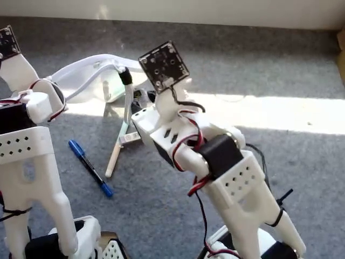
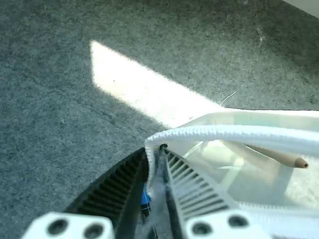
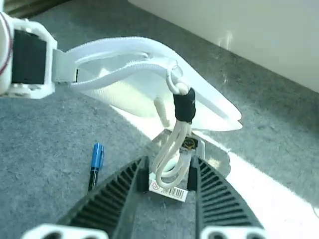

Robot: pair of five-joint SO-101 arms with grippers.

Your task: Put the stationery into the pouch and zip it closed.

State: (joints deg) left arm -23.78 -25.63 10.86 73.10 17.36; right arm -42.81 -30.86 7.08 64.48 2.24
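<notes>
Treat the pouch (image 1: 86, 86) as light and limp. Your left gripper (image 2: 158, 155) clamps its stiffer zipper edge. Pull by the cord (image 3: 175, 144). The right gripper (image 3: 169, 167) does not grip it yet.

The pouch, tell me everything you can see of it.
The pouch is translucent white plastic with a zipper band, its mouth open. The left gripper is clamped on one end of the band, lifting that end off the carpet. A cord pull with a black wrap hangs from the slider at the right gripper. A wood-tipped stick lies inside.
</notes>
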